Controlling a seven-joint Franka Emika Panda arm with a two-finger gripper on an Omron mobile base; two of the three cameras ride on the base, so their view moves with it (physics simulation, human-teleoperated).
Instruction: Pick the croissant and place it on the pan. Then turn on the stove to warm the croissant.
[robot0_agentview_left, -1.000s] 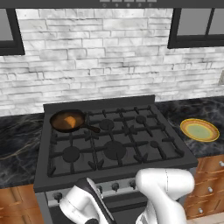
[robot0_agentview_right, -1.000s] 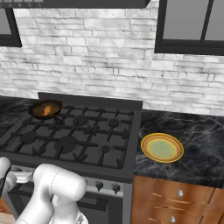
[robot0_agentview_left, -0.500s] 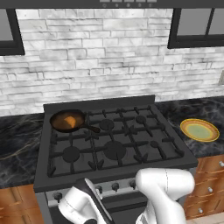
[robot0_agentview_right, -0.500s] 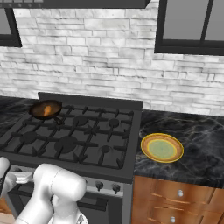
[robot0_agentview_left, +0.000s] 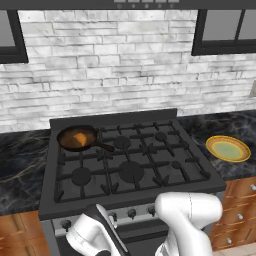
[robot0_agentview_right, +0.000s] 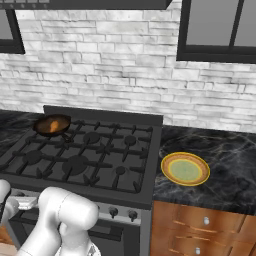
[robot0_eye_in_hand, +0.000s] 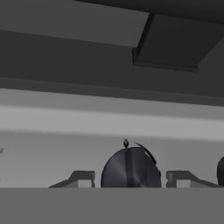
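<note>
Golden croissant (robot0_agentview_left: 79, 138) is already sitting in the pan (robot0_agentview_left: 76, 138) on the stove's (robot0_agentview_left: 131, 165) back-left burner, so the arm's just working the front now, fingers (robot0_eye_in_hand: 83, 178) spread apart either side of a knob (robot0_eye_in_hand: 131, 168), burner not lit yet.

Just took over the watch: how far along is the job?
Done: the croissant lies in the pan on the stove. In hand: the gripper is at a front knob, jaws either side. Left: turning it; no flame visible.
</note>
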